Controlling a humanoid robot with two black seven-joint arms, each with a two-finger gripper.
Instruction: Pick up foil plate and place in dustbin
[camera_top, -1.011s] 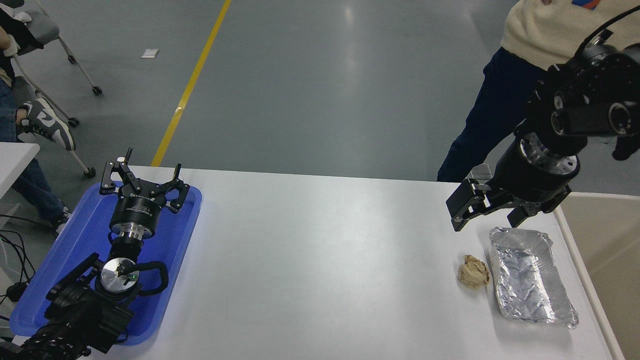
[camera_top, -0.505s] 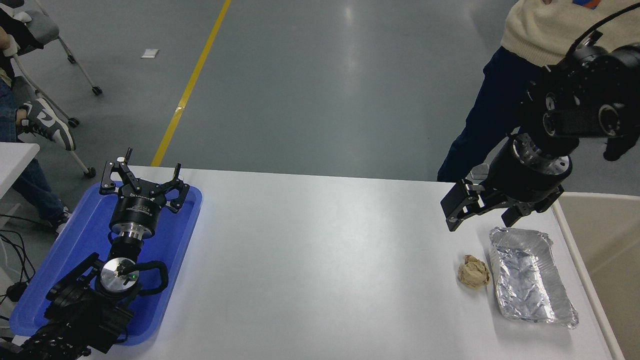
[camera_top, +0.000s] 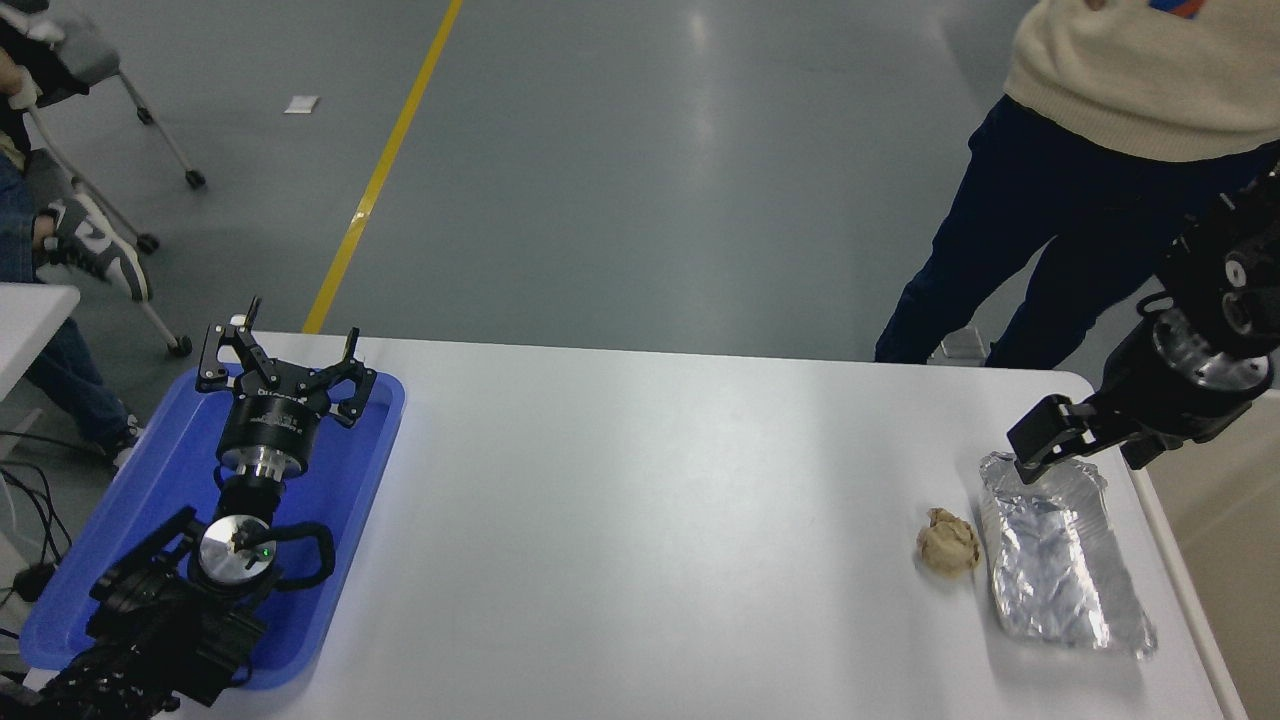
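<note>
Right gripper (camera_top: 1085, 450) has swung right, still high above the foil plate, jaws open, nothing gripped. Plate remains on counter (camera_top: 650, 500); you've still got grasp, lift and dustbin (camera_top: 1225, 500) drop.

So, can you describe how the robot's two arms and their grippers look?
Both arms are black. The left arm has a round silver disc with a small green light, a black cable loop beside it, and a silver ring below the gripper's cylindrical black body, which carries small white lettering. The left gripper has thin black fingers. The right gripper is blocky and black, on a thick black wrist with a silver collar.
</note>
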